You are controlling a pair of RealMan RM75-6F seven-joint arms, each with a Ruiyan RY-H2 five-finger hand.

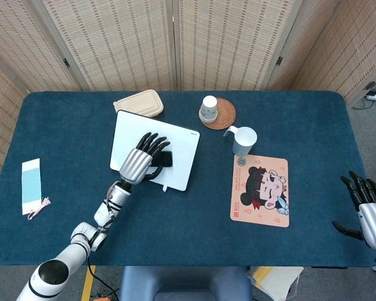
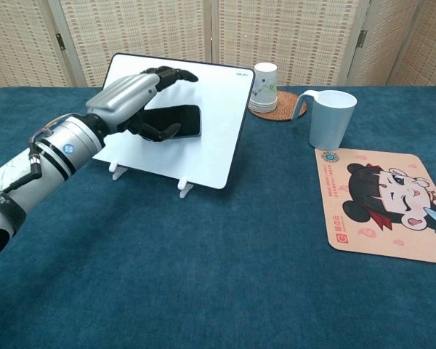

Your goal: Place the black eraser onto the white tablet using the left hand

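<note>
1. The black eraser (image 2: 173, 121) lies flat on the tilted white tablet (image 2: 211, 145)
2. Left hand (image 2: 134, 98) hovers over it, fingers spread, holding nothing
3. Light, stiff block, staying put on the tilt; best gripped across its long edges

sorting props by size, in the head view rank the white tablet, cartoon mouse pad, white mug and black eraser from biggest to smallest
1. white tablet
2. cartoon mouse pad, clearly smaller in area than the tablet
3. white mug
4. black eraser, partly hidden under the left hand, so its rank against the mug is unsure
</note>
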